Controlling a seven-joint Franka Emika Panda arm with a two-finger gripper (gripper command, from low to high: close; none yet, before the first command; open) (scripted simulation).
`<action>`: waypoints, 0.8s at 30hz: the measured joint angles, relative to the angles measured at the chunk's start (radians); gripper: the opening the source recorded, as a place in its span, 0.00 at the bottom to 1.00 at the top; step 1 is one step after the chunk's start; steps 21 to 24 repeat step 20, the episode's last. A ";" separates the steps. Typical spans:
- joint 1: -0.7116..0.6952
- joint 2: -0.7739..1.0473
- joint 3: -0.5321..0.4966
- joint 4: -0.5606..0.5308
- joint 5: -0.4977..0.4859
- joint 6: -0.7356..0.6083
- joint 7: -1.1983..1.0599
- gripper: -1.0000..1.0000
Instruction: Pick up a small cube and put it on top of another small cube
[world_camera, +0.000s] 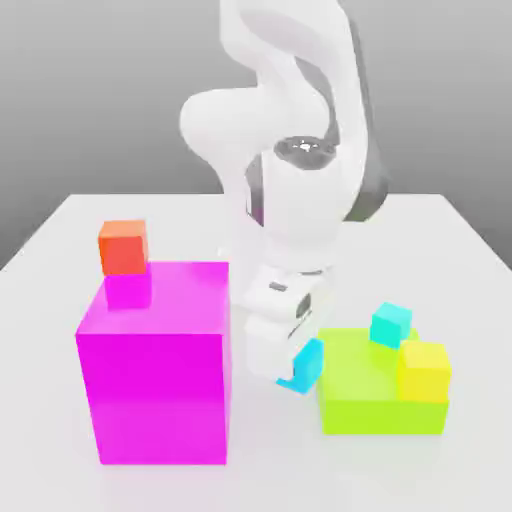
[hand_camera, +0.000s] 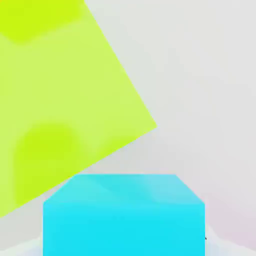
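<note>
Seemingly tilted, one corner low, the small cube (world_camera: 305, 364) sits clamped in the end effector (world_camera: 290, 368).

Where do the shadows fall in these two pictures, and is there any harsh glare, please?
Exterior view: soft, even light; faint shadows on the table under the magenta block and lime block; no glare. Hand view: two darker patches on the lime block beyond the cyan cube.

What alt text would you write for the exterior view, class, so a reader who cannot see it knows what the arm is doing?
A white robot arm's gripper is shut on a small cyan cube, low over a white table between a large magenta block and a lime-green block. The lime-green block carries a yellow cube and a second cyan cube; an orange cube sits on a small magenta cube.
</note>
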 joint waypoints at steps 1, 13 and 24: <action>0.028 -0.036 0.015 -0.003 0.012 -0.033 -0.012 0.00; 0.258 -0.294 0.176 -0.048 0.031 -0.241 -0.061 0.00; 0.254 -0.166 0.187 -0.072 0.028 -0.089 -0.058 1.00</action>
